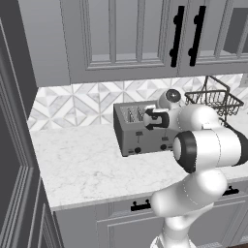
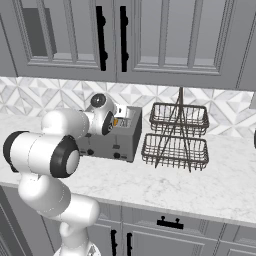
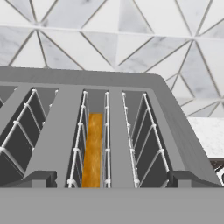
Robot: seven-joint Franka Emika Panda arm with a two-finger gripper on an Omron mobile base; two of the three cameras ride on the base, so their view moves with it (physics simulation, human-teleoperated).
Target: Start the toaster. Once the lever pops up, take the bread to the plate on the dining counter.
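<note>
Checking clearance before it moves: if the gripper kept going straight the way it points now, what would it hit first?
Probably the toaster top. The open gripper aims down at the slots, and the bread sits in the slot just left of its centre line. Depth is unclear, so a slot divider might come first.

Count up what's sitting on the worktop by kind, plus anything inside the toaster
Toaster: 1
Bread slice, standing in a toaster slot: 1
Two-tier wire basket rack: 1
Total: 3
</note>
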